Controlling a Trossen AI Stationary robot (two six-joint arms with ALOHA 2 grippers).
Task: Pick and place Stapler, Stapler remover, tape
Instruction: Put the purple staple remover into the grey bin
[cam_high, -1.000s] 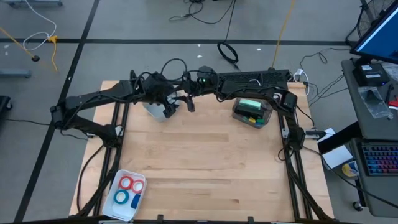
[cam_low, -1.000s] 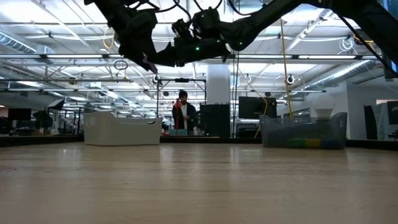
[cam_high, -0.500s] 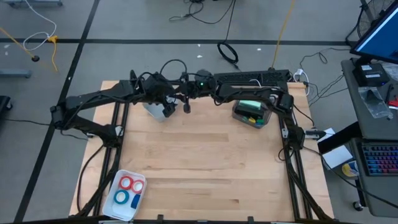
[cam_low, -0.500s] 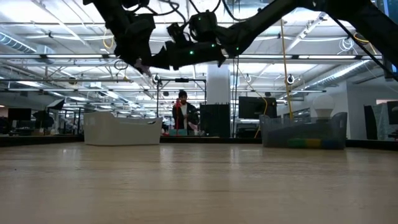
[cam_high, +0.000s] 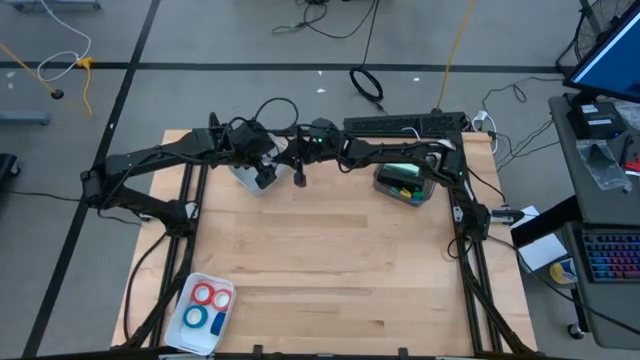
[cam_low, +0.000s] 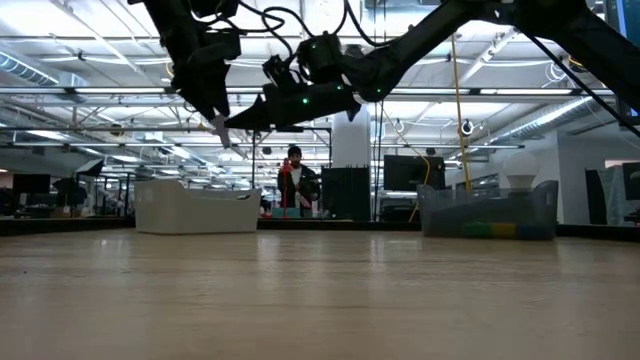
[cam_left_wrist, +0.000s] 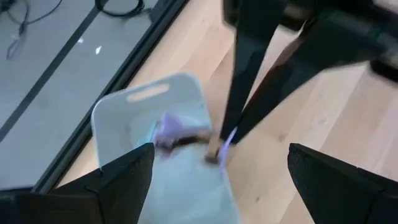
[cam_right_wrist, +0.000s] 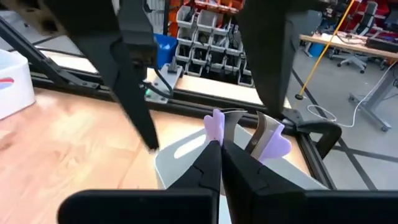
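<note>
Now I see both arms meeting high over the far left part of the table (cam_high: 330, 250), above a white bin (cam_high: 247, 178). The right gripper (cam_high: 299, 178) has its dark fingers pressed fully together, holding a purple thing. The left gripper (cam_high: 266, 176) hangs with its fingers spread wide, over the bin. Above this smooth plastic bin hangs the purple thing (cam_left_wrist: 171, 129), blurred; I cannot tell what it is. The tape (cam_high: 204, 306), red and blue rings, sits in a white tray (cam_high: 190, 334) at the near left corner. A clear bin (cam_high: 405, 182) with green and yellow things stands far right. The table is pale wood with fine grain. Behind, a person (cam_low: 293, 186) stands in a wide hall.
</note>
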